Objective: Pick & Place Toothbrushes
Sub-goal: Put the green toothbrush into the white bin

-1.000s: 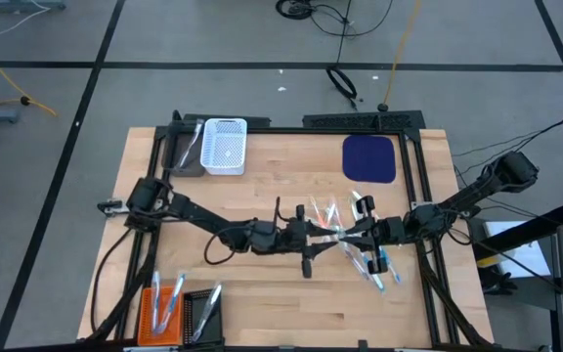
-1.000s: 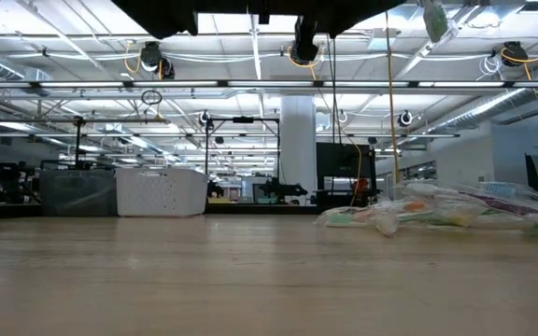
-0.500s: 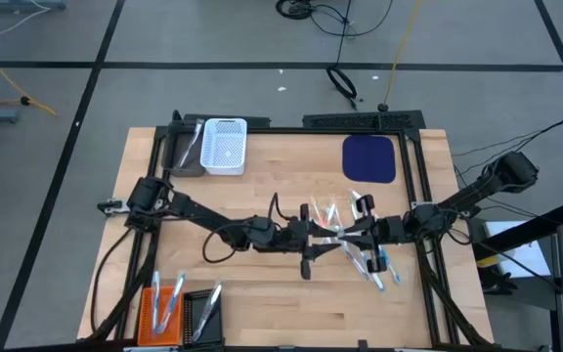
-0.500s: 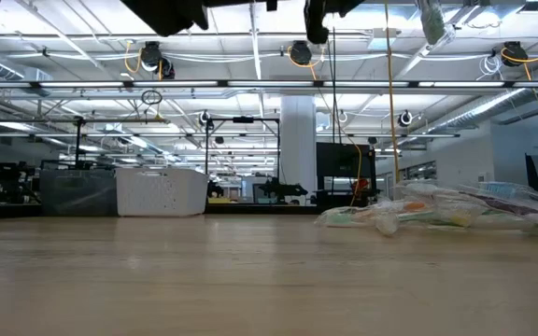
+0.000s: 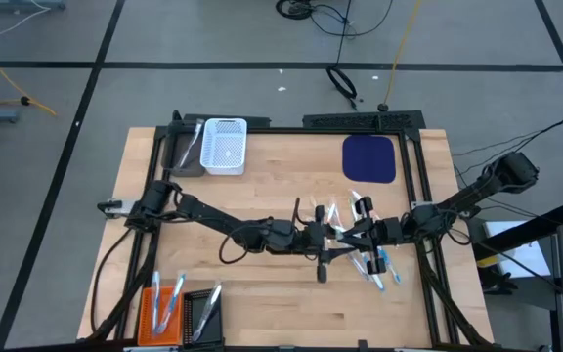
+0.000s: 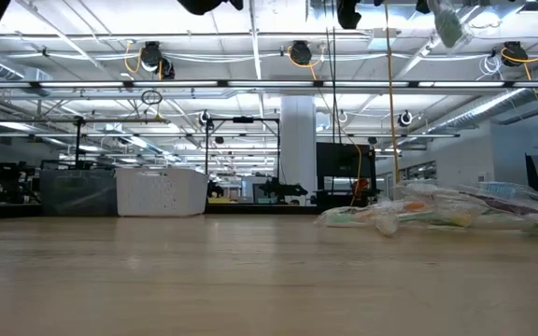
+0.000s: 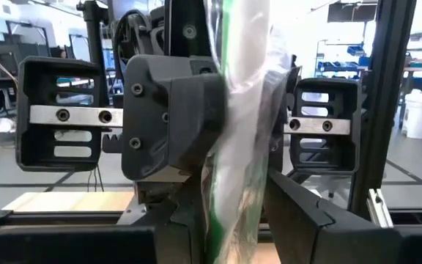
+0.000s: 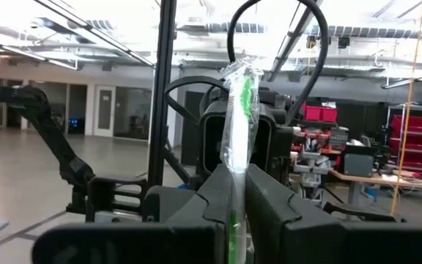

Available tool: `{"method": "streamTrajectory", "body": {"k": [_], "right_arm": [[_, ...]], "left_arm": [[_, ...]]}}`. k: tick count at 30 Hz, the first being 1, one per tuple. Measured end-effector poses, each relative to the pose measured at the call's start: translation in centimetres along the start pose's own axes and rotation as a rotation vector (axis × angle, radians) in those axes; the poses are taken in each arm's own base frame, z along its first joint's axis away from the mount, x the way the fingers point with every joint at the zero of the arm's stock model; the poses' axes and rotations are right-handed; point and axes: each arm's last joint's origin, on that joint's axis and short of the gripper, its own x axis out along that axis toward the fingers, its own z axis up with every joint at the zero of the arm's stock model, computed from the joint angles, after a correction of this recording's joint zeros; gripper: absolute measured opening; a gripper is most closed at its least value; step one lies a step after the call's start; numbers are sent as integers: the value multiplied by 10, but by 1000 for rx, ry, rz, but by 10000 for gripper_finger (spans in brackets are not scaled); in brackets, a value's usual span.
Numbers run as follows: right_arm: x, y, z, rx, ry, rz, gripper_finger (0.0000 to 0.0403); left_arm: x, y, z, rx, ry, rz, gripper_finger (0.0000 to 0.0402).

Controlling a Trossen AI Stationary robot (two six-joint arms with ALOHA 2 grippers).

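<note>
A toothbrush with a green handle in a clear wrapper stands upright in the air between my two grippers, above the table's middle right. My left gripper reaches in from the left. My right gripper reaches in from the right, facing it. Only the right one is shut on this toothbrush. Its lower end also shows at the upper edge of the low view. Several more wrapped toothbrushes lie in a loose pile on the table below the right gripper. My left gripper has the wrapped toothbrush between its two fingers, coming level from the table's left and lying across it. The wrapper runs upright through the gap, lifted clear of the table. My right gripper pinches the toothbrush's lower handle between its two fingers, level from the table's right and across it. The rest stands upright above the fingers, clear of the table.
A white basket and a grey tray stand at the far left. An orange basket and a black one, both holding toothbrushes, sit at the near left. A dark blue mat lies far right.
My left gripper has moved toward the table's right, closing in on the right gripper. The right arm has kept its place.
</note>
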Motion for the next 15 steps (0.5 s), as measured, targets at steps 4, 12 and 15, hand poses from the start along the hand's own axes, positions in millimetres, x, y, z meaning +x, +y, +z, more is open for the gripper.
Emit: {"method": "streamTrajectory", "body": {"k": [4, 12, 15], "right_arm": [[0, 0, 0, -1, 0, -3, 15], [0, 0, 0, -10, -3, -2, 15], [0, 0, 2, -9, -15, -8, 15]], "left_arm": [[0, 0, 1, 0, 3, -3, 118], [-1, -1, -6, -9, 74, -14, 117], [-1, 1, -12, -17, 113, -13, 116]]}}
